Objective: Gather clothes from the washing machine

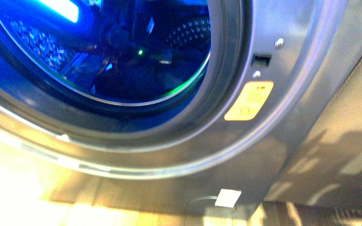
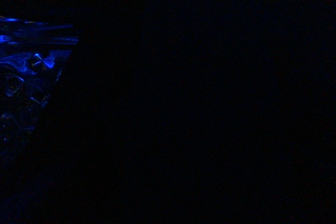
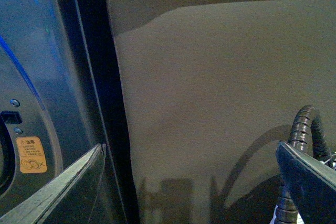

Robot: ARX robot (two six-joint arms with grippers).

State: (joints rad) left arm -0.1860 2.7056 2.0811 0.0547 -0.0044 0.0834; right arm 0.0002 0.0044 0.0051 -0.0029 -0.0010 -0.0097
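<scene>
Grey metallic front-loading washing machine [image 1: 283, 141] fills the front view, its round dark-rimmed door [image 1: 122, 56] glowing blue at upper left; we cannot make out the clothes inside. Tan fabric panel [image 3: 220, 103] faces the right gripper [image 3: 189, 150], fingers spread wide, empty. Small orange label [image 1: 249, 100] sits right of the door. Left wrist view is dark, so we cannot tell the left gripper's state.
</scene>
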